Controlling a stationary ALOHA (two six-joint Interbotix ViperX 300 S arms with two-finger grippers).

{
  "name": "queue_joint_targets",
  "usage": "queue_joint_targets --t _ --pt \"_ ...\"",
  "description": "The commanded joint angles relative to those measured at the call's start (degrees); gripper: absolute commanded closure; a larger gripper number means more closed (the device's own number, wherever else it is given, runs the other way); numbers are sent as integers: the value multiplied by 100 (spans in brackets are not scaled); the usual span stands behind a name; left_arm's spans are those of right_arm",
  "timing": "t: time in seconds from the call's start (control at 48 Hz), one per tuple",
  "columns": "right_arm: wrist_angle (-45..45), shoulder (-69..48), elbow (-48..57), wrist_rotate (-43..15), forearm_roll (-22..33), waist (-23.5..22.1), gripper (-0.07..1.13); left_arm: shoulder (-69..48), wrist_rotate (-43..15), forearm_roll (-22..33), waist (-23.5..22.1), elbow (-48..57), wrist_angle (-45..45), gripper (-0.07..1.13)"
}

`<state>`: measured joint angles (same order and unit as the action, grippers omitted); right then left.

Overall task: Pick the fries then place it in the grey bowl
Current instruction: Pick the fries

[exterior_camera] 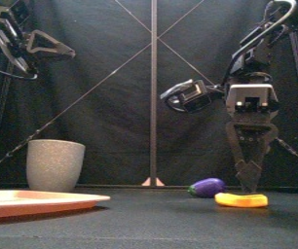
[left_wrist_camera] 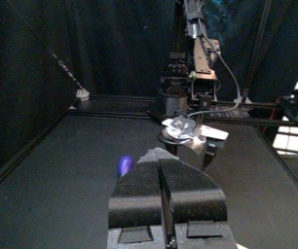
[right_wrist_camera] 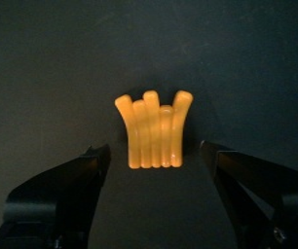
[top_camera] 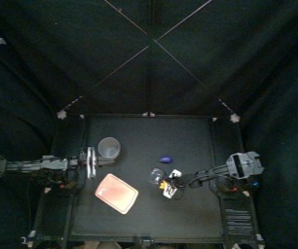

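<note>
The yellow fries (exterior_camera: 242, 200) lie flat on the table right of centre, next to a purple eggplant toy (exterior_camera: 207, 186). My right gripper (exterior_camera: 246, 183) points straight down just above the fries. In the right wrist view its jaws stand open, one on each side of the fries (right_wrist_camera: 155, 129), with nothing held. The tall grey speckled cup (exterior_camera: 55, 163) stands at the left, behind the pink tray (exterior_camera: 35, 202). My left gripper (top_camera: 88, 161) rests raised at the left, beside the cup (top_camera: 109, 147), and its jaws look shut and empty (left_wrist_camera: 168, 163).
The pink tray (top_camera: 117, 192) lies at the front left, in front of the cup. The eggplant (top_camera: 167, 159) sits just behind the fries. Bare black table lies between the fries and the cup.
</note>
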<state>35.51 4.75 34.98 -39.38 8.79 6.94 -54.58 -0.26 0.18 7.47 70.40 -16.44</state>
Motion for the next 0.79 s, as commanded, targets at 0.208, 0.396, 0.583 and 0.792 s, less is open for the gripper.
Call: queue_joint_targets --t 0.208,0.396,0.583,0.792 --pt "-141 62 -35 44 44 -44 0 26 -9 -18 158 -70 -26 107" --pt "-176 62 -9 53 9 -97 1 26 -9 -18 167 -35 -26 107" --pt "-360 62 62 53 -97 -114 4 26 -9 -9 167 26 -26 107" --pt "-571 62 105 53 -176 -132 28 26 -9 0 167 26 -26 107"
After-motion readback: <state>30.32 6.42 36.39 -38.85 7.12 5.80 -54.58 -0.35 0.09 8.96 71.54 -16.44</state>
